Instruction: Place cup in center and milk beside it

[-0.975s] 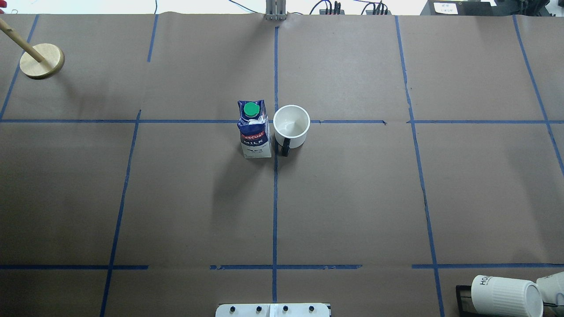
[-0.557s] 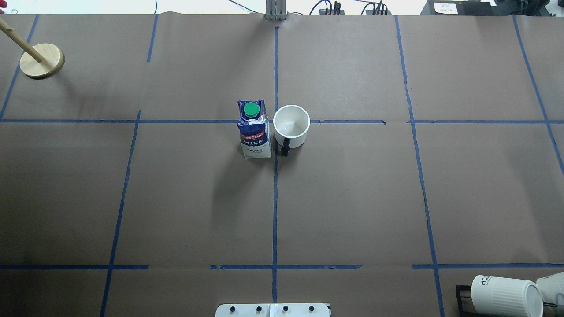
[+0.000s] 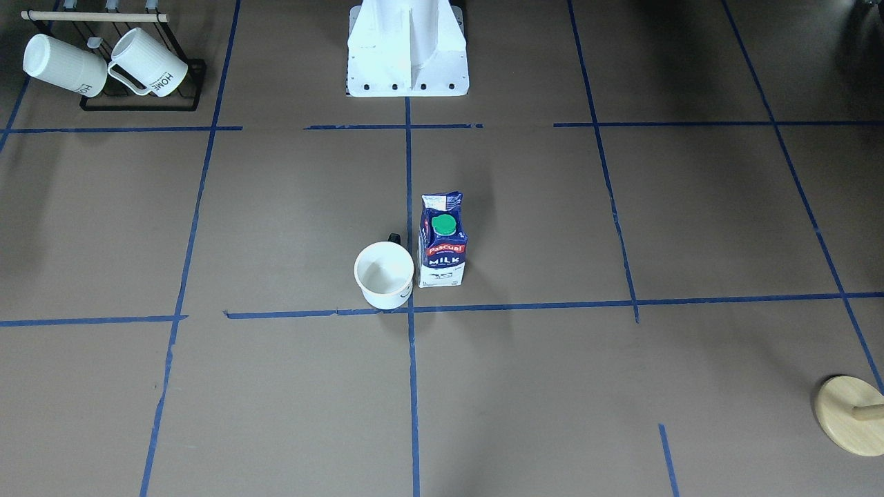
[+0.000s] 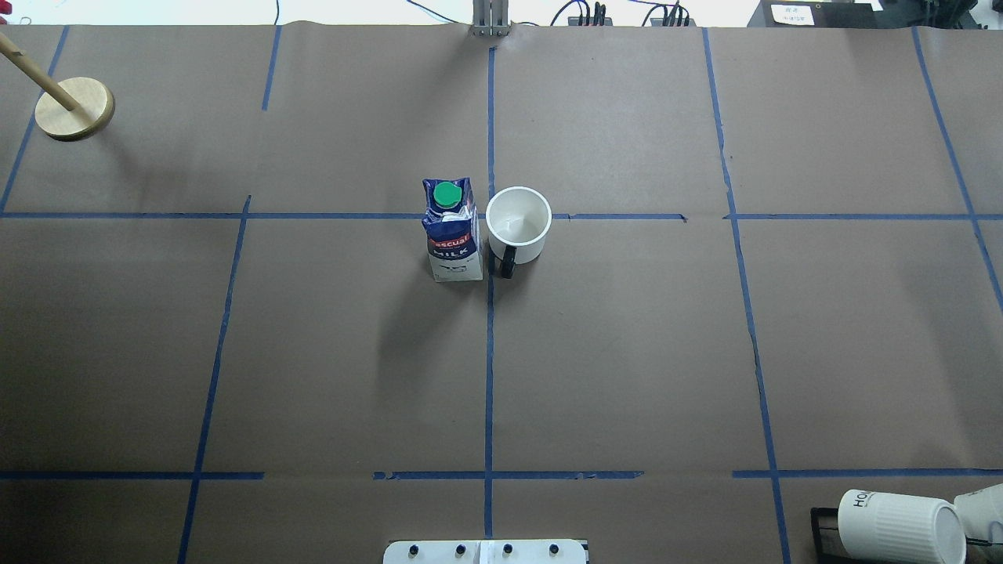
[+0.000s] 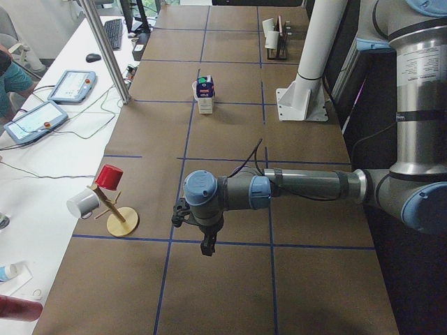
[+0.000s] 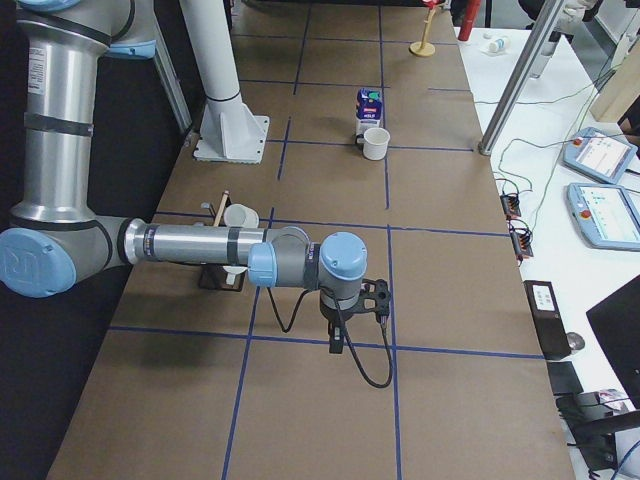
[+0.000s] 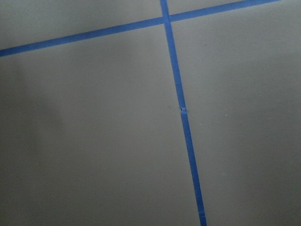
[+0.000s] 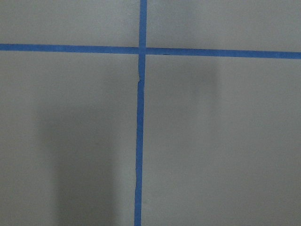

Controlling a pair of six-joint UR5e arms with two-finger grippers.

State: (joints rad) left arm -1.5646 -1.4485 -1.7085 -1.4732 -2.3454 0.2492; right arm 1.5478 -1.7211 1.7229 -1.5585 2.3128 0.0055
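The cup (image 4: pixel 519 227) is stood upright just right of the center tape crossing (image 4: pixel 490 216) in the overhead view, with its handle turned toward the robot. The milk carton (image 4: pixel 452 235) is stood upright just beside it, across the vertical tape line (image 4: pixel 490 352). Neither item is displaced against the overhead frames of one second earlier. The left gripper (image 5: pixel 207 248) and right gripper (image 6: pixel 337 345) are held over brown paper (image 4: pixel 627 352), well apart from both items. Whether the jaws are parted cannot be told.

No visible change since earlier.
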